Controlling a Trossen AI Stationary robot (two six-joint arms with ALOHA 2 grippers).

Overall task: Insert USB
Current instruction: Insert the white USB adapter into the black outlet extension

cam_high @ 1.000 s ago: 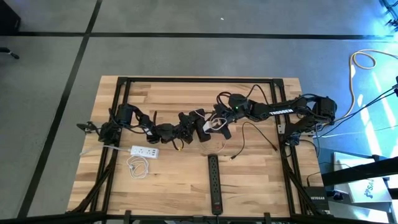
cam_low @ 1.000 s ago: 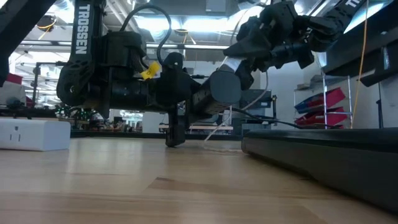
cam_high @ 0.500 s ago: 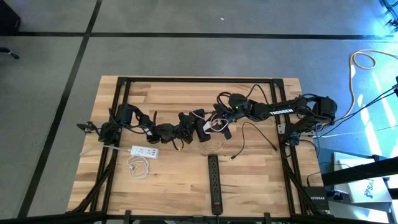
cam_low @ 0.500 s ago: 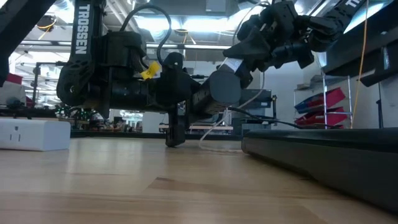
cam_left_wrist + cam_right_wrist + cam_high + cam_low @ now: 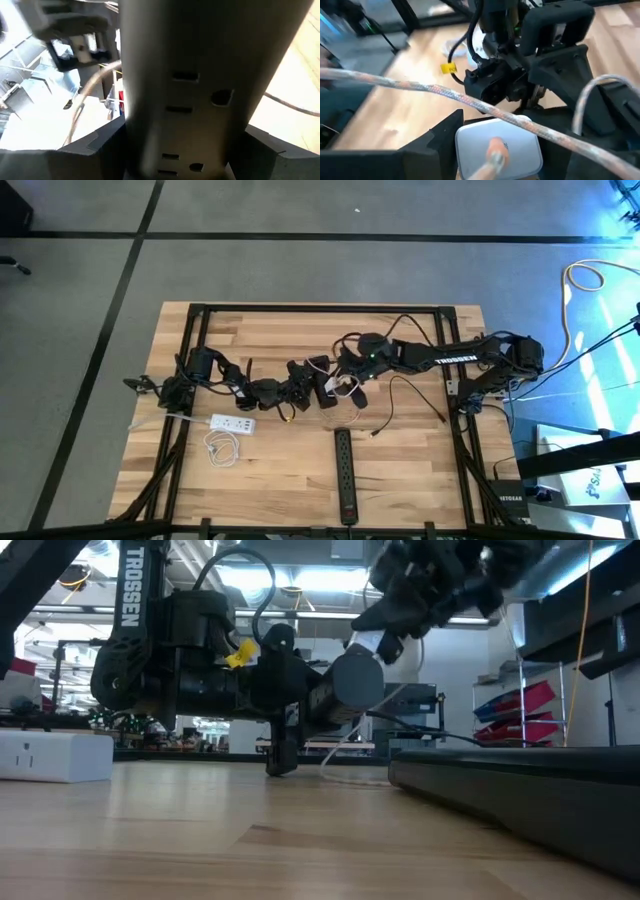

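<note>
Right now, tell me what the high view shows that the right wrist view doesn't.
Unlike the right wrist view, the high view clearly shows the black power strip, the white power strip and the coiled white cable on the wooden table. The right wrist view shows more closely the white block between the right gripper's fingers, and a braided cable. Both show the left gripper close to the right one.

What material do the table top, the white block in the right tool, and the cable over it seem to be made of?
Table top: wood, pale planks with visible grain, probably sealed. White block between the right tool's fingers: likely plastic, smooth and matte with rounded corners. Cable: apparently braided fabric sheath, speckled woven pattern, pale with an orange tint.
</note>
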